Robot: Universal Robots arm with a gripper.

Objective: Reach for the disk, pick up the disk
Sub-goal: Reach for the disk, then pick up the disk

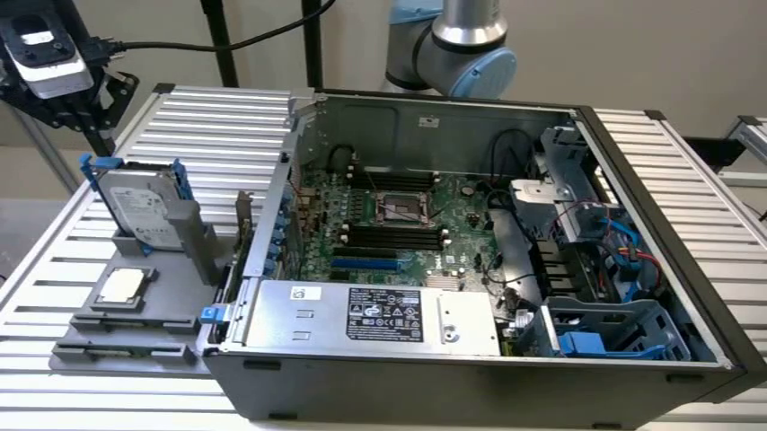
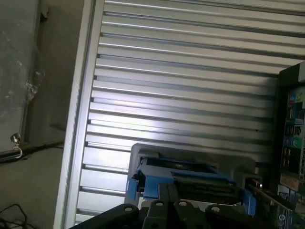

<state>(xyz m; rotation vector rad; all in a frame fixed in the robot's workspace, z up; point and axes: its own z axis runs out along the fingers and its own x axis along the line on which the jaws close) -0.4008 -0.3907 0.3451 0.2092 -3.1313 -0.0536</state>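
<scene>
The disk (image 1: pixel 146 208) is a flat silver hard drive with a white label and blue rails. It stands on edge in a grey holder (image 1: pixel 198 247) at the exterior view's left, beside the computer case. My gripper (image 1: pixel 86 117) hangs above it and further back, apart from it, with nothing in it. In the wrist view the disk (image 2: pixel 183 174) shows edge-on with its blue rails, just beyond my gripper (image 2: pixel 167 193), whose black fingers lie shut together.
An open computer case (image 1: pixel 671 242) takes up the middle and right of the slatted aluminium table (image 1: pixel 215 117). A silver box with a black label (image 1: pixel 372 314) sits in its front. A small square chip (image 1: pixel 124 285) lies on a grey tray in front of the disk.
</scene>
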